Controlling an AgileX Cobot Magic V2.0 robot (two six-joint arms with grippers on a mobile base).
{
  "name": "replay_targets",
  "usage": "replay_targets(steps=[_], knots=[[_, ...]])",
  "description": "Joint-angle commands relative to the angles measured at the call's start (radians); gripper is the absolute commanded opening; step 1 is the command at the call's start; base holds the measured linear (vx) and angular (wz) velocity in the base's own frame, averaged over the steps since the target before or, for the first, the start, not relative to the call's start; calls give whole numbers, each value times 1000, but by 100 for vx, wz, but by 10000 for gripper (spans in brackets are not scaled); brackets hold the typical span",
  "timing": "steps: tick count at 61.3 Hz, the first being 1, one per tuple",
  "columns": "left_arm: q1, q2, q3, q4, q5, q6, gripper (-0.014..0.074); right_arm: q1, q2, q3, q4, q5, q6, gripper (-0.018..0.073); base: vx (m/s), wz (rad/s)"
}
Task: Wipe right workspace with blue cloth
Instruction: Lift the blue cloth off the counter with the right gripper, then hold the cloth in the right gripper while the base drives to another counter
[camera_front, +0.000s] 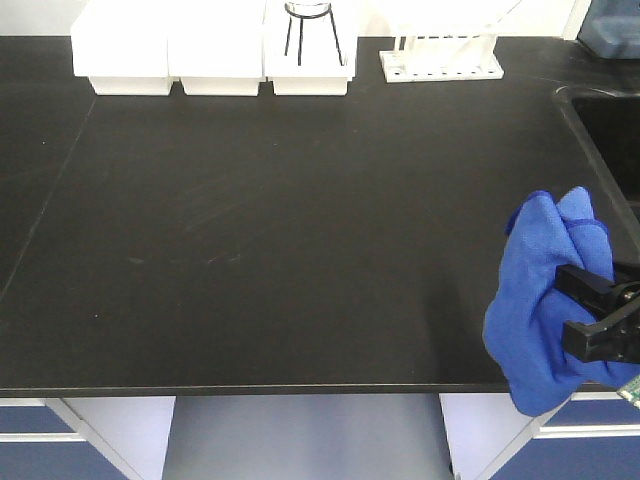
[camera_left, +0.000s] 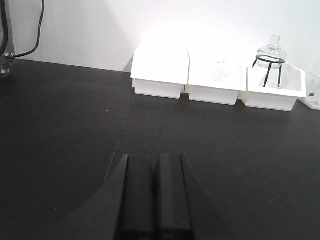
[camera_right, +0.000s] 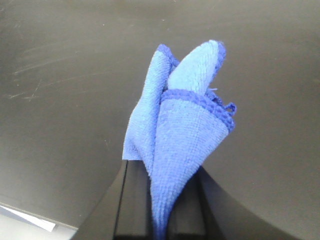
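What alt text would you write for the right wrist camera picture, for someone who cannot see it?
A bunched blue cloth is pinched in the right gripper, its folds pointing away from the camera with a black countertop behind. Faint scratches mark the countertop at the left.

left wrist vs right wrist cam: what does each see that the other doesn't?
Left wrist only: the left gripper, shut and empty; three white trays along the back wall; a glass flask on a wire stand in the rightmost tray; a cable at far left.
Right wrist only: the blue cloth pinched in the right gripper, with faint scuff marks on the surface to its left.
Both: the black countertop.
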Motion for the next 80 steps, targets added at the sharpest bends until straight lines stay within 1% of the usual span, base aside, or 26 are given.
replay_targets(steps=[1,43,65,80], knots=[[-4,-15,31,0,-83,-8,-6,1,3,-32,26,-37,-5,2,0,0],[-4,-15,31,0,-83,-8,-6,1,3,-32,26,-30,-5,2,-2,1],[-4,-15,31,0,-83,-8,-6,1,3,-32,26,-30,-5,2,-16,8],[-4,-15,31,0,-83,-8,-6,1,3,-32,26,-30,-5,2,-21,-8]])
